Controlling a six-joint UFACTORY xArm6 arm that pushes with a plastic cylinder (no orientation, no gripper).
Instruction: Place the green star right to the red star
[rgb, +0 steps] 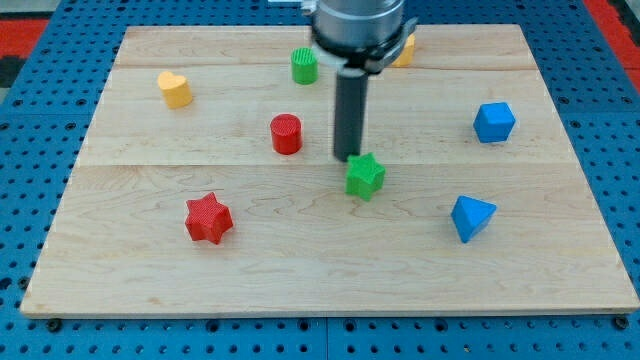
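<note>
The green star (366, 177) lies near the middle of the wooden board. The red star (208, 218) lies at the lower left, well apart from it. My tip (347, 157) is at the green star's upper-left edge, touching or almost touching it. The dark rod rises from there to the arm at the view's top.
A red cylinder (286, 134) stands left of the rod. A green cylinder (304, 65) and a yellow heart (175, 88) lie at the upper left. A yellow block (404, 50) is partly hidden behind the arm. A blue cube (494, 122) and a blue wedge-like block (472, 217) lie on the right.
</note>
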